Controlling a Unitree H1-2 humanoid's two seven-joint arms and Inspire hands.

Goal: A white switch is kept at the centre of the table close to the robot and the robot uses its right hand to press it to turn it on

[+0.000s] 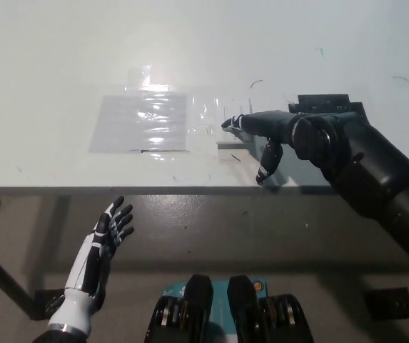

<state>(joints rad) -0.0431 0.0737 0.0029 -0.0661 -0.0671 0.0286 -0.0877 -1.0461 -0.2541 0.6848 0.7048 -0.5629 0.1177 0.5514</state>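
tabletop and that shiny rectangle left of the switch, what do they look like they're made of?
Table: looks like a smooth white laminate or painted board with a soft sheen and a few pen marks; it can't be told exactly. Shiny rectangle: likely a clear plastic film taped flat, judging by its wrinkled glare. The right hand reaches the white switch beside it.

My robot's left hand (pixel 111 227) has black fingers with white segments on a slim white forearm with black trim. Its right hand (pixel 265 139) is glossy black, behind it a bulky rounded black wrist and thick arm.
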